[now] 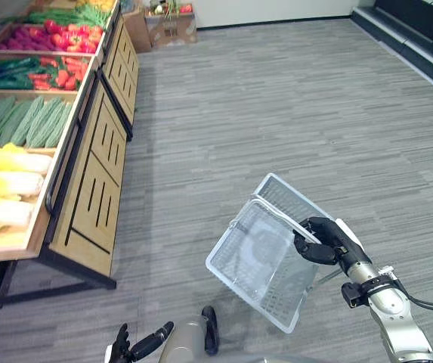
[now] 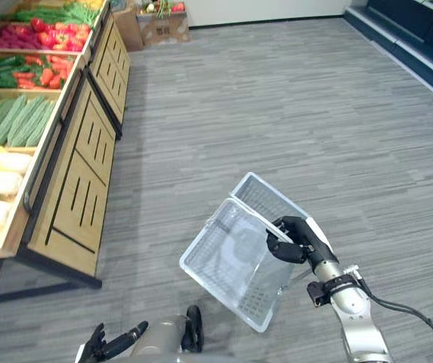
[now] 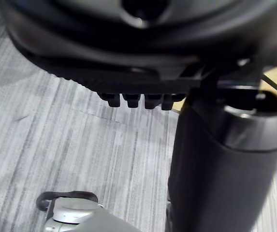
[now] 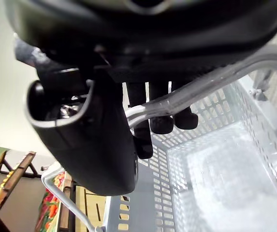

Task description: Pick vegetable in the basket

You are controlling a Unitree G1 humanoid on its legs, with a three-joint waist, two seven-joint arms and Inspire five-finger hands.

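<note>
Right hand (image 1: 323, 242): fingers curled over the clear handle (image 4: 201, 82) of a white perforated basket (image 1: 284, 198), which is thereby carried above the grey floor (image 1: 276, 106). The basket hangs tilted, its opening turned up and toward the robot's left, and nothing is seen inside it. Left hand (image 1: 142, 345): held low at the robot's left side, fingers loosely extended and nothing held.

The vegetables are laid out on a wooden produce stand (image 1: 95, 197) to the robot's left, well apart from the basket. Pale yellow cabbages (image 1: 8, 160) lie at the stand's near end. Beyond them are long green gourds (image 1: 31, 121), then red peppers (image 1: 65, 76) with dark green pieces beside them. More red and green produce is seen toward the far end. Cardboard boxes (image 1: 169, 26) stand on the floor past the far end.

Step in hand, as judged: the basket is being carried to the produce, and no vegetable has yet been picked. The next move is judged to call for closing on the stand's front edge. The free left hand would then be brought over a near compartment, and the basket levelled so that a dropped item is retained.
</note>
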